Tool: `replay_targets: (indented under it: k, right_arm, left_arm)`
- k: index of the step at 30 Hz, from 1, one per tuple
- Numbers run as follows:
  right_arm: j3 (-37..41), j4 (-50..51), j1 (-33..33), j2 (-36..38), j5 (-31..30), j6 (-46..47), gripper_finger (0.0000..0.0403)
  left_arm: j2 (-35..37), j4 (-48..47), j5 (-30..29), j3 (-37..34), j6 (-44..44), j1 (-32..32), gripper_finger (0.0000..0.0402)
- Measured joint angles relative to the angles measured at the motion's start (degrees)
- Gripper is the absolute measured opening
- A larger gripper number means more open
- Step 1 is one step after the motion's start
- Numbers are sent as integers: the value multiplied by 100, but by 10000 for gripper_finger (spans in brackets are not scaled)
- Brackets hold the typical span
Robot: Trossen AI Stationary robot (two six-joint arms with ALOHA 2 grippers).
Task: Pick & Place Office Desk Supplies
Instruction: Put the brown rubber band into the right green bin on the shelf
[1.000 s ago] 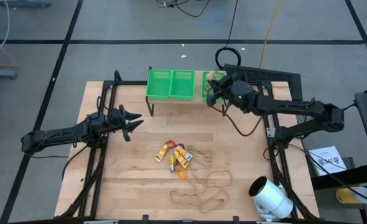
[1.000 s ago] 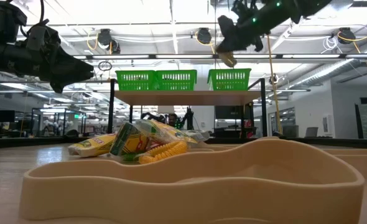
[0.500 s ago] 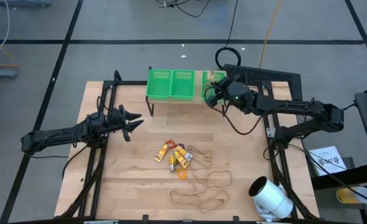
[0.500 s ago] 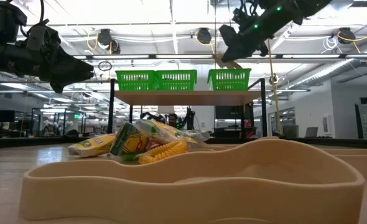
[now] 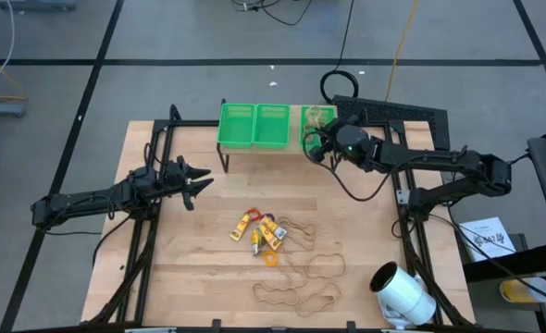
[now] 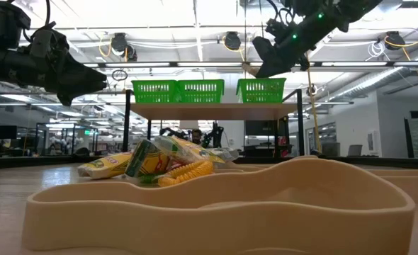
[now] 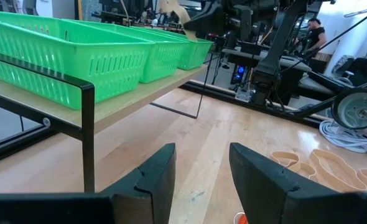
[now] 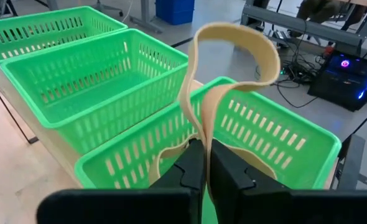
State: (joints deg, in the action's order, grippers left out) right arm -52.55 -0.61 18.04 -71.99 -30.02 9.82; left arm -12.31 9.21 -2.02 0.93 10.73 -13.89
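Right end effector [image 8: 202, 163] is clenched on a tan rubber band [image 8: 233, 68] over the rightmost green basket [image 8: 295, 140], lower loop visible inside. Left end effector [image 5: 199, 183] hangs released above the worktop [image 5: 208, 268].

The white cylinder [image 5: 403, 294] is near the worktop's lower edge; labels on the packets [image 5: 259, 231] cannot be read.
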Motion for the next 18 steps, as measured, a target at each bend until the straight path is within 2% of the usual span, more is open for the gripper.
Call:
replay_targets:
  k: [18]
  right_arm:
    - [72,-358,-2,0,-22,-42,102]
  left_arm:
    - [2,-1,0,0,-1,0,159]
